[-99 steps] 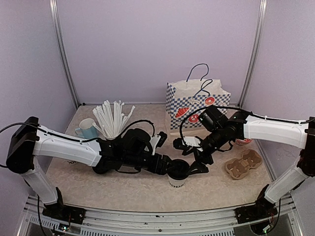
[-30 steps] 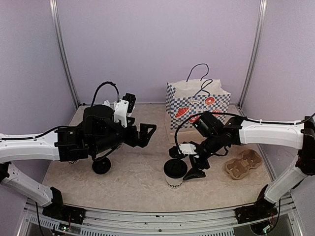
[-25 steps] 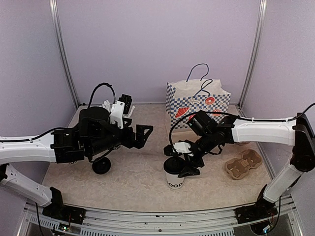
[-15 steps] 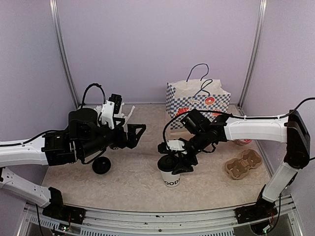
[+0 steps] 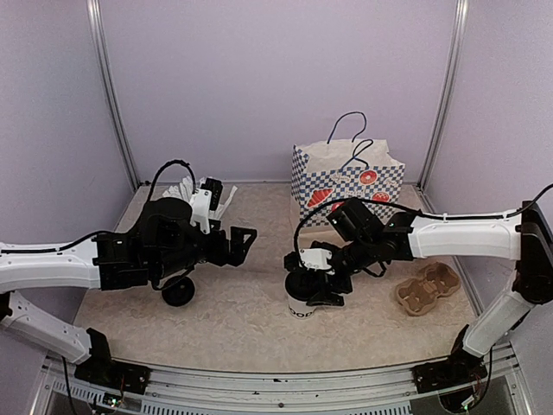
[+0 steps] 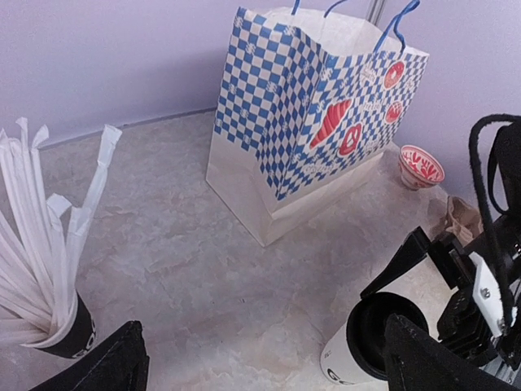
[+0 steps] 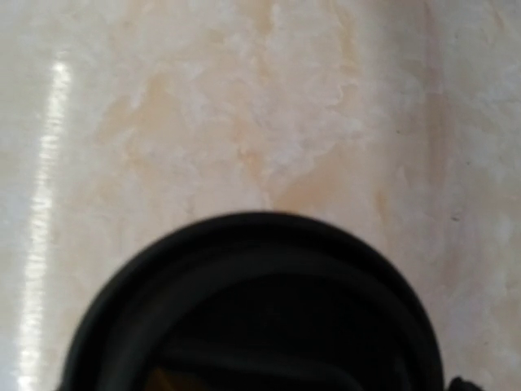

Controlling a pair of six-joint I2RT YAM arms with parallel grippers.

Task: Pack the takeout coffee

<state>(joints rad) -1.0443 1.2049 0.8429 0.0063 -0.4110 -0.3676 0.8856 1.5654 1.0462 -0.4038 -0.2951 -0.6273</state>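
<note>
Mid-frame, the right gripper (image 5: 313,290), jaws apart, straddles the white paper cup (image 6: 336,361) and its round smooth black lid (image 7: 260,309); the left gripper (image 6: 264,364) gapes empty.

Marbled table (image 5: 242,320) with bag (image 5: 346,186), cup (image 5: 298,309), tray (image 5: 428,288)

From above, my right gripper (image 5: 311,285) hides the rim of the white paper cup with black lettering (image 5: 300,310); whether it touches the cup I cannot tell. My right wrist view shows the round black plastic lid (image 7: 260,309) blurred and cut off below. My left wrist view's edge clips the black cup of white straws (image 6: 72,338).
</note>
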